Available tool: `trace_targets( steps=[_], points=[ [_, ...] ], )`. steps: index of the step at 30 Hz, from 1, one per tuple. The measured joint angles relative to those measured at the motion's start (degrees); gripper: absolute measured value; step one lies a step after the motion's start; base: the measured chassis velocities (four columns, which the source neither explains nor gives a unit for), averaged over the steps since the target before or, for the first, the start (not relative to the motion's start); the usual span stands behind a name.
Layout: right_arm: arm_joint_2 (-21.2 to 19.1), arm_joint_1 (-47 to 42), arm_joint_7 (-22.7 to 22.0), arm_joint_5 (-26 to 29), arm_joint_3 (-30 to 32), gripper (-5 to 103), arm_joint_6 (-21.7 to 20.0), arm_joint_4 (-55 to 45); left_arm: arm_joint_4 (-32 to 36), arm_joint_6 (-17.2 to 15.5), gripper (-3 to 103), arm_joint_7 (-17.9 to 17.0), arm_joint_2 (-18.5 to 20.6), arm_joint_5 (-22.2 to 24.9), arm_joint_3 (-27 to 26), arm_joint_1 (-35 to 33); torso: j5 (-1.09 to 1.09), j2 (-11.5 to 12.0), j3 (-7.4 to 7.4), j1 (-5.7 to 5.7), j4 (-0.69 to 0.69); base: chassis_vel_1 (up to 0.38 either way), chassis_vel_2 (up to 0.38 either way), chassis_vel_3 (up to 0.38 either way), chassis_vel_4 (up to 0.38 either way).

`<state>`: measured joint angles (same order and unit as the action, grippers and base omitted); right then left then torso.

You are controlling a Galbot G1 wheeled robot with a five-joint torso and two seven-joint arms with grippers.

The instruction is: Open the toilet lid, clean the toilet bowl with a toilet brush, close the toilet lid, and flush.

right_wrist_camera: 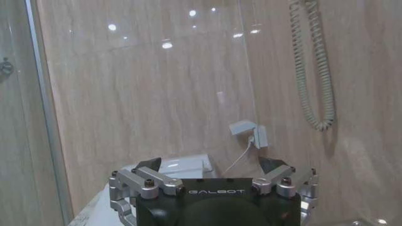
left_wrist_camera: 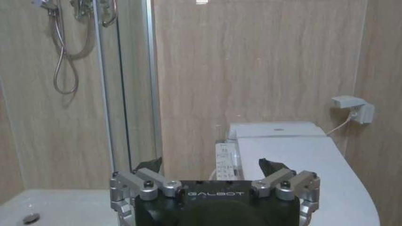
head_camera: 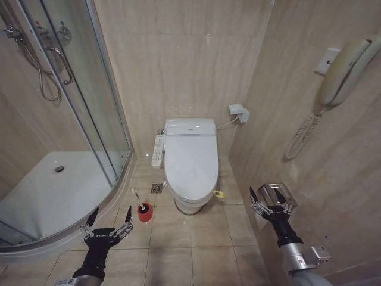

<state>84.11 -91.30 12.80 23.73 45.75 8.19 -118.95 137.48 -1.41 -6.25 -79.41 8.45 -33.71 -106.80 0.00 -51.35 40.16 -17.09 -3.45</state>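
Observation:
The toilet lid (head_camera: 190, 159) lies closed over the toilet bowl (head_camera: 189, 206), a yellow-green strap (head_camera: 219, 194) hanging at its right edge. The lid (left_wrist_camera: 301, 165) also appears in the left wrist view. On the floor left of the toilet stands the toilet brush (head_camera: 143, 207), its dark head in a red holder (head_camera: 144, 213) and its pale handle leaning left. My left gripper (head_camera: 112, 212) hovers open just left of the brush, nothing between its fingers; it is also seen as (left_wrist_camera: 208, 165). My right gripper (head_camera: 266, 195) is open by the right wall, also seen as (right_wrist_camera: 210, 164).
A glass shower enclosure with a white shower tray (head_camera: 53, 190) fills the left side. A button panel (head_camera: 158, 150) sits at the toilet's left, a floor drain (head_camera: 156, 187) below it. The right wall carries a metal paper holder (head_camera: 278, 192), a socket (head_camera: 239, 112) and a corded handset (head_camera: 342, 71).

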Motion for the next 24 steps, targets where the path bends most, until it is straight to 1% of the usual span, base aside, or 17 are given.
trace_targets(
  steps=[4, 8, 12, 20, 22, 24],
  points=[
    [-0.04, 0.45, -0.46, 0.23, -0.03, 100, 0.21, 0.00, 0.00, 0.00, 100, 0.00, 0.00, 0.00, 0.00, 0.00, 0.00, -0.02, -0.01, 0.02, 0.03, 0.000, 0.000, 0.000, 0.000],
    [-0.11, 0.75, -0.70, 0.50, -0.06, 100, 0.25, 0.11, 0.00, 0.00, 100, 0.00, 0.00, 0.00, 0.00, 0.00, 0.00, -0.02, -0.01, 0.02, 0.02, 0.000, 0.000, 0.000, 0.000],
    [-0.17, 0.89, -0.67, 0.51, -0.07, 100, 0.25, 0.33, 0.00, 0.00, 100, 0.00, 0.00, 0.00, 0.00, -0.01, -0.01, -0.02, -0.01, 0.01, 0.01, -0.083, 0.072, 0.080, -0.093],
    [-0.11, 1.21, -0.63, 0.39, -0.20, 100, 0.34, 0.82, 0.00, 0.00, 100, 0.00, 0.00, 0.00, 0.00, 0.00, 0.00, -0.01, 0.01, -0.02, 0.01, -0.161, 0.165, 0.163, -0.167],
    [-0.12, 1.55, -0.83, 0.24, -0.25, 100, 0.55, 0.97, 0.00, 0.00, 100, 0.00, 0.00, 0.00, 0.00, 0.00, 0.00, 0.00, 0.02, -0.05, 0.04, -0.170, 0.196, 0.196, -0.176],
    [-0.22, 1.73, -0.82, -0.03, -0.21, 100, 0.68, 1.11, 0.00, 0.00, 100, 0.00, 0.00, 0.00, 0.00, 0.00, -0.01, 0.01, 0.03, -0.09, 0.03, -0.137, 0.174, 0.126, -0.130]
  ],
)
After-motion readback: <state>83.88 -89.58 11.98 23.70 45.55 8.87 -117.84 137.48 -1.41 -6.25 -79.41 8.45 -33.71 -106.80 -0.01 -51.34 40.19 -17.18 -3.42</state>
